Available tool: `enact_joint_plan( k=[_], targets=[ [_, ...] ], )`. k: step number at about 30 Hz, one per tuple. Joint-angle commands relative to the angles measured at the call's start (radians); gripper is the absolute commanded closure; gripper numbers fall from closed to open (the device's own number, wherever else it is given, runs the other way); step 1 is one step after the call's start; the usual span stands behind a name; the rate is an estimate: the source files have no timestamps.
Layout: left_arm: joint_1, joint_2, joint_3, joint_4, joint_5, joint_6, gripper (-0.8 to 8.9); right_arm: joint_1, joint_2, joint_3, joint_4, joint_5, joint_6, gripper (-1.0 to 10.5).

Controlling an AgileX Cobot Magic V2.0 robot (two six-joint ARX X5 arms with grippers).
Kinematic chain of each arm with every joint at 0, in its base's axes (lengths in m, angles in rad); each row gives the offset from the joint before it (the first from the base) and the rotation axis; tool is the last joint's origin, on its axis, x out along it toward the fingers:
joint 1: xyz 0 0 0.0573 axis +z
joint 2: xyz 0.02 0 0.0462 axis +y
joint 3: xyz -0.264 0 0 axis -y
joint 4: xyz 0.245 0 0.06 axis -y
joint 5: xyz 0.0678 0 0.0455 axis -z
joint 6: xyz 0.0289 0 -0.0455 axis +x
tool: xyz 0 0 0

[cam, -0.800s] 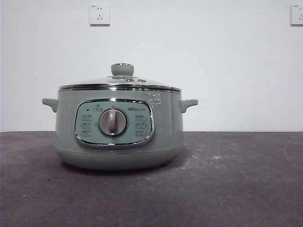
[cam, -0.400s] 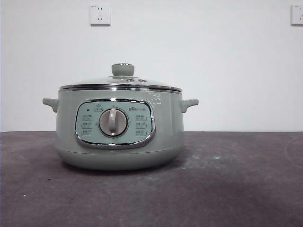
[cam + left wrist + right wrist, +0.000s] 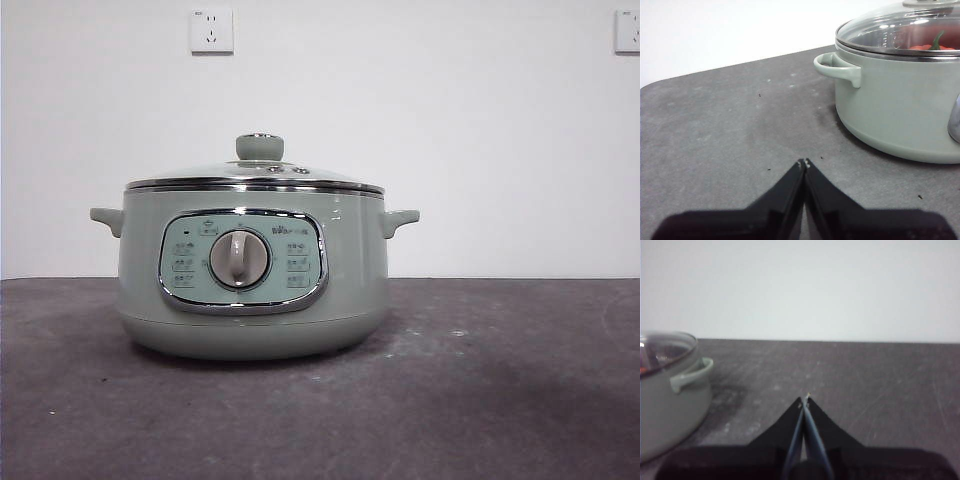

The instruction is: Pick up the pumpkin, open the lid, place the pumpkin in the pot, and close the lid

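Note:
The sage-green pot (image 3: 250, 270) stands on the dark table with the glass lid (image 3: 255, 178) resting closed on its rim. Through the glass in the left wrist view, the orange-red pumpkin (image 3: 922, 47) with its green stem lies inside the pot (image 3: 900, 105) under the lid (image 3: 900, 30). My left gripper (image 3: 803, 162) is shut and empty, low over the table beside one pot handle (image 3: 838, 69). My right gripper (image 3: 805, 399) is shut and empty on the other side of the pot (image 3: 667, 390). Neither gripper shows in the front view.
Two wall sockets (image 3: 211, 30) sit on the white wall behind. The dark grey tabletop (image 3: 500, 380) spreads around the pot. The table's far rounded corner (image 3: 655, 85) shows in the left wrist view.

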Motion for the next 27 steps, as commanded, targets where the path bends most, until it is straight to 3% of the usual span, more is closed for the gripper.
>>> enact_joint_plan(
  k=[1,14,27],
  targets=[
    [0.003,-0.003,-0.016,0.002,-0.001,-0.006,8.17,0.0,-0.017,-0.038,0.01,0.005,0.035,9.5],
    [0.003,-0.003,-0.016,0.002,-0.001,-0.006,8.17,0.0,-0.017,-0.072,-0.116,0.002,0.037,9.5],
    [0.003,-0.003,-0.016,0.002,-0.001,-0.006,8.17,0.0,-0.017,-0.072,-0.118,0.003,0.078,9.5]
  ],
)
